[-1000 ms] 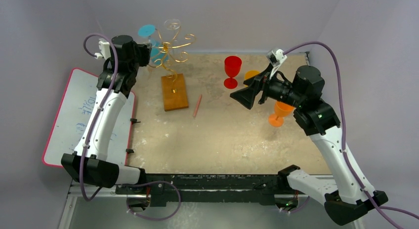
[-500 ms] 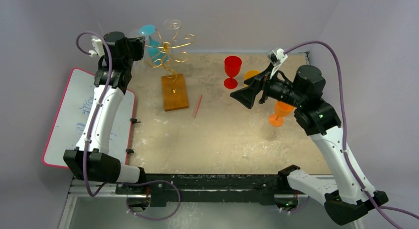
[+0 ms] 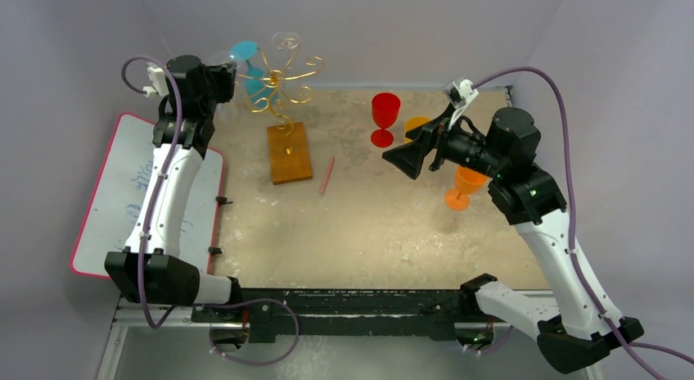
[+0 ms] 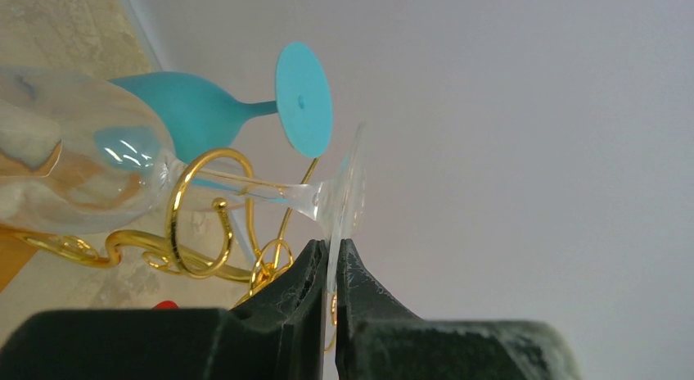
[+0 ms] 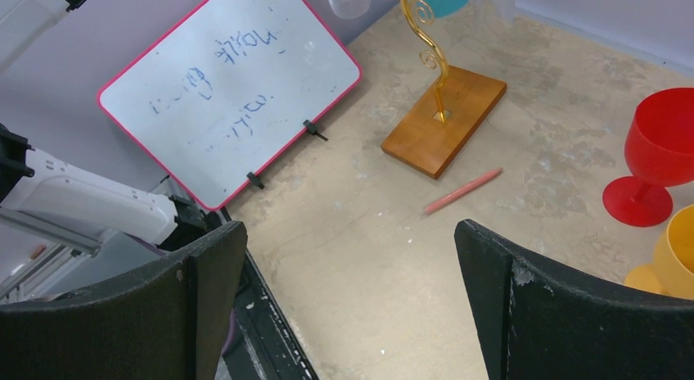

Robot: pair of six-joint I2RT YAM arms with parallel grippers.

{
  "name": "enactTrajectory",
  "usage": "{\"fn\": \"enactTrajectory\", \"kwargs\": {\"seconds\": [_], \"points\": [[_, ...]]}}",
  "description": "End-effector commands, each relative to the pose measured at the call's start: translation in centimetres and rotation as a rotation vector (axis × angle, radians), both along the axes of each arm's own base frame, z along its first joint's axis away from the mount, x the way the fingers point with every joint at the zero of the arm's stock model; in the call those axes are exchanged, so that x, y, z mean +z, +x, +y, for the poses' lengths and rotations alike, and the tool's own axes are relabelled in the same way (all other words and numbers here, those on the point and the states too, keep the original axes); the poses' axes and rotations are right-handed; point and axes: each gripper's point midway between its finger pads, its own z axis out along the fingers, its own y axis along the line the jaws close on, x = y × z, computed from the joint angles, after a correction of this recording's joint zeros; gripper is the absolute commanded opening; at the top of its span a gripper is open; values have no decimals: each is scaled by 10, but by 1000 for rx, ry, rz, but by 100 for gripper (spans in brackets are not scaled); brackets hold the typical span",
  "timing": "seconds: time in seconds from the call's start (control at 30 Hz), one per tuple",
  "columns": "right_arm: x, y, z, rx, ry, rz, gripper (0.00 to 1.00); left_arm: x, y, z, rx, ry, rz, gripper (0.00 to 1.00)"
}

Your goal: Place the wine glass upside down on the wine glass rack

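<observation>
The wine glass rack [image 3: 282,77] is a gold wire tree on an orange-brown wooden base [image 3: 290,152] at the back left. A teal glass [image 3: 248,54] hangs on it upside down. My left gripper [image 4: 334,253] is shut on the rim of the foot of a clear wine glass [image 4: 74,151]. The glass is upside down, with its stem [image 4: 262,192] passing a gold curl [image 4: 196,212] of the rack, left of the teal glass [image 4: 196,110]. In the top view my left gripper [image 3: 223,71] is beside the rack's left arms. My right gripper [image 3: 401,160] is open and empty above the table.
A red glass [image 3: 385,118] and two orange glasses [image 3: 465,187] [image 3: 416,124] stand at the back right. A red pencil [image 3: 327,175] lies right of the wooden base. A pink-framed whiteboard [image 3: 131,192] lies at the left edge. The back wall is close behind the rack.
My left wrist has moved left and a little back, away from the rack, still holding the clear glass by its foot. The right arm has not moved.
</observation>
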Motion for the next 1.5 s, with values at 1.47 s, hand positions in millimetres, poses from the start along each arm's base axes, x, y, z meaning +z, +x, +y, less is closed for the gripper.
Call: {"fn": "enactTrajectory", "kwargs": {"seconds": [1.47], "points": [[19, -3, -8, -35, 3, -74, 100, -22, -43, -12, -114, 72, 65, 10]]}}
